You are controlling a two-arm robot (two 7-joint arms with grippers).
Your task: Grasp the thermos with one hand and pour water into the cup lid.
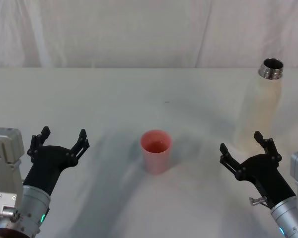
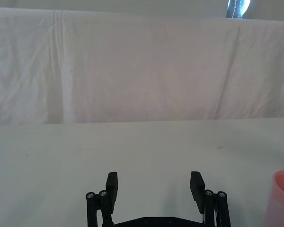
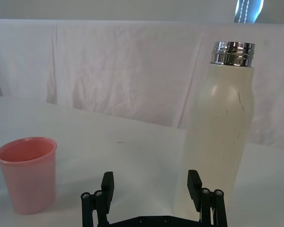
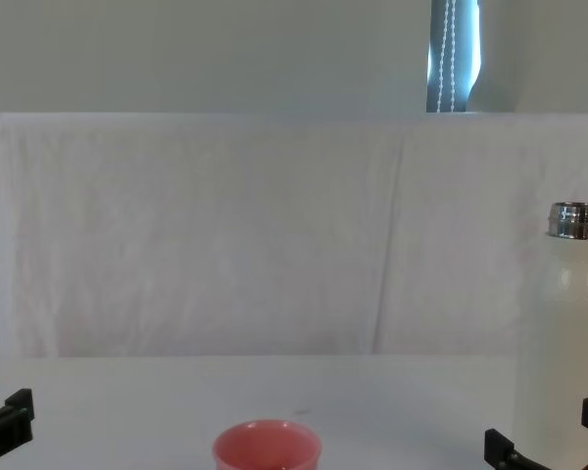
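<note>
Right gripper (image 1: 244, 150), fingers spread wide and empty, sits just short of the thermos (image 1: 258, 106), which stands upright straight ahead of its fingertips. The cup lid (image 1: 156, 150) rests on the counter (image 1: 139, 94) between both arms. Left gripper (image 1: 58, 142) idles open, farther off.

- I see a white table (image 1: 114, 99) spread wide, a draped white cloth (image 1: 139, 29) behind its far edge;
- the pink cup lid (image 1: 156, 150) stands upright on it near the middle;
- the cream thermos (image 1: 260, 106) stands upright toward my right, well apart, its steel neck uncapped.
</note>
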